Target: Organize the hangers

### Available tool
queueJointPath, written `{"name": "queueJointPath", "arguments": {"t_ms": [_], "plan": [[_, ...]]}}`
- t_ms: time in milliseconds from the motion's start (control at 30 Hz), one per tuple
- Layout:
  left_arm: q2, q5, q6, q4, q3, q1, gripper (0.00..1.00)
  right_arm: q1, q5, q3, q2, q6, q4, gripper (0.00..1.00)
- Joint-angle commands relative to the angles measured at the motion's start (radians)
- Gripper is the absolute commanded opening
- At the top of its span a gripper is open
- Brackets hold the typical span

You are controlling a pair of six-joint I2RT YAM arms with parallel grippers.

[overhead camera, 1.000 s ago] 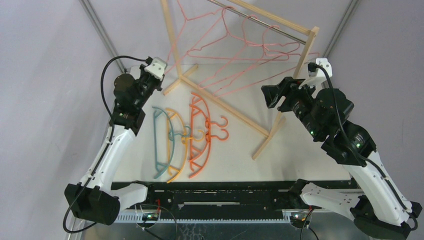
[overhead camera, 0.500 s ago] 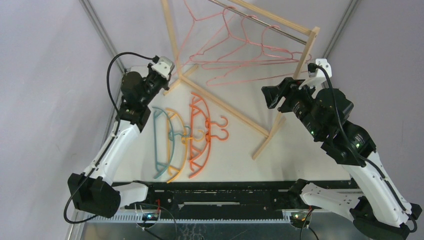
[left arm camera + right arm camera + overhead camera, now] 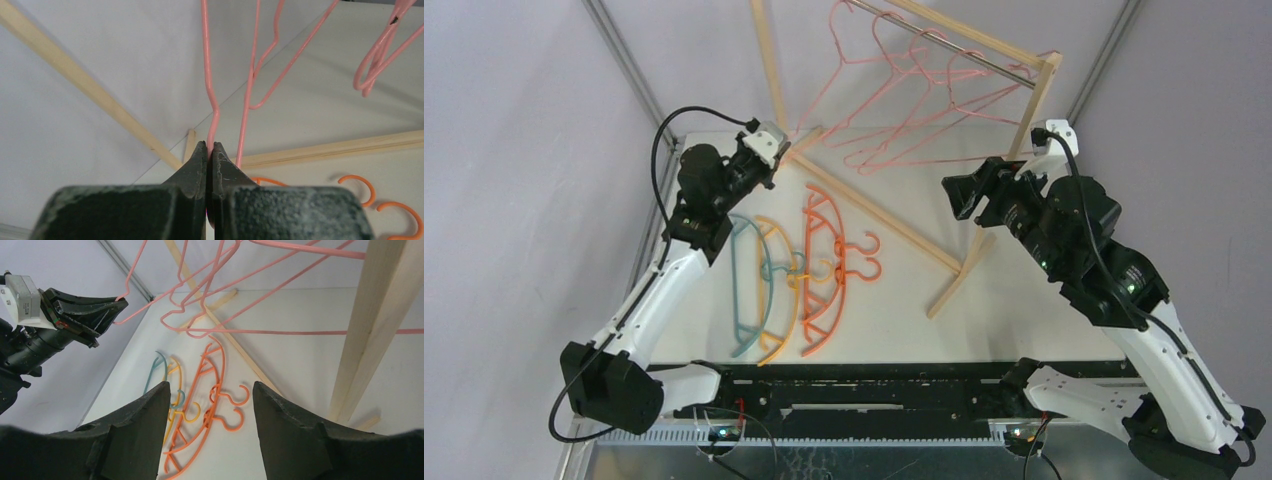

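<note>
Where left fingers (image 3: 199, 165) meet — pink hanger (image 3: 207, 75).

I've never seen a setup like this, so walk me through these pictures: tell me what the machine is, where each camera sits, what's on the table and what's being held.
These are two robot arms bolted at the near edge of a white table, each ending in a two-finger gripper. The wide picture comes from a fixed camera above and behind the arms. The other two come from cameras on each wrist, looking out past that arm's own fingers.

At the back stands a pale wooden rack with a metal rod, where thin pink wire hangers hang. Flat on the table lie thicker plastic hangers: a teal hanger, a yellow hanger and orange hangers.

The left gripper is shut on the tip of one pink wire hanger. The right gripper is open, holds nothing and sits beside the rack's upright post.
</note>
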Motion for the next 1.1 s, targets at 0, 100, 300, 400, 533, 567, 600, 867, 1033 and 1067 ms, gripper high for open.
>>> {"name": "queueJointPath", "arguments": {"t_ms": [0,100,300,400,533,567,600,867,1033,1067], "plan": [[-0.070,-0.035,0.017,0.099,-0.025,-0.021,0.00,-0.006,-0.020,0.003,0.000,0.009,0.047,0.69],[-0.104,-0.066,0.018,0.131,-0.064,-0.023,0.00,-0.008,-0.023,0.000,0.000,0.012,0.044,0.69],[-0.165,-0.115,0.035,0.166,-0.125,-0.024,0.00,-0.011,-0.035,0.000,0.012,0.019,0.048,0.69],[-0.176,-0.129,0.043,0.185,-0.135,-0.025,0.00,-0.012,-0.042,0.000,0.019,0.023,0.052,0.69],[-0.136,-0.118,0.052,0.170,-0.094,-0.024,0.00,-0.013,-0.049,0.004,0.027,0.024,0.056,0.69],[-0.122,-0.112,0.051,0.171,-0.084,-0.024,0.00,-0.013,-0.051,0.005,0.028,0.024,0.058,0.69],[-0.109,-0.107,0.044,0.177,-0.074,-0.024,0.00,-0.013,-0.051,0.006,0.029,0.024,0.059,0.69],[-0.053,-0.102,0.000,0.241,-0.040,-0.036,0.00,-0.020,-0.033,0.002,0.013,0.022,0.045,0.69],[-0.082,-0.121,0.014,0.241,-0.055,-0.048,0.00,-0.028,-0.033,-0.002,0.008,0.023,0.044,0.69],[-0.095,-0.128,0.017,0.242,-0.063,-0.051,0.00,-0.029,-0.033,-0.003,0.009,0.023,0.044,0.69]]}}
